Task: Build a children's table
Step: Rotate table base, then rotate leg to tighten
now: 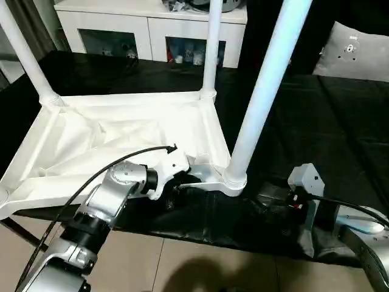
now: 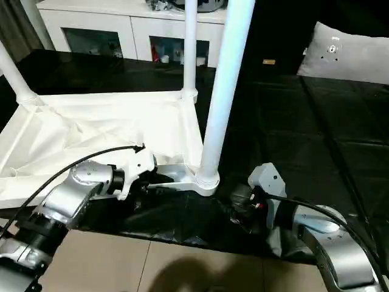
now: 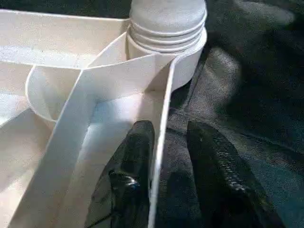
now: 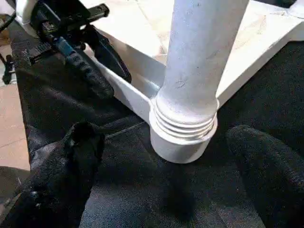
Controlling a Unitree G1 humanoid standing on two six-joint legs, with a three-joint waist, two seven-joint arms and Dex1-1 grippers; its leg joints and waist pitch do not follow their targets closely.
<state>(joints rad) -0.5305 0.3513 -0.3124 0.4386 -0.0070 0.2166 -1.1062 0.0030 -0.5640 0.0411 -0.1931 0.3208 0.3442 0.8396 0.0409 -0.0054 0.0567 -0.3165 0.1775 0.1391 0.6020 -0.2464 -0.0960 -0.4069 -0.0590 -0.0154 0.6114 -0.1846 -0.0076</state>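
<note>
The children's table [image 1: 121,140] lies upside down, ribbed underside up. Three white legs stand in its corner sockets: one at the near right [image 1: 267,85], one at the far right [image 1: 211,48] and one at the far left [image 1: 27,55]. My left gripper [image 3: 166,156] is on the near rim [image 3: 160,142], just left of the near-right socket [image 1: 234,181]. One finger [image 3: 135,156] is inside the rim and the other outside, closed in on the thin wall. My right gripper [image 4: 185,142] is open, low on the black cover, its fingers [image 4: 80,147] spread either side of that socket without touching it.
The black-covered work table [image 1: 328,121] ends just in front of both grippers, with tiled floor [image 1: 182,267] below. A white cabinet [image 1: 152,24] stands behind. A grey cushion [image 1: 355,52] lies at the far right. A black cable [image 1: 103,167] arcs over my left forearm.
</note>
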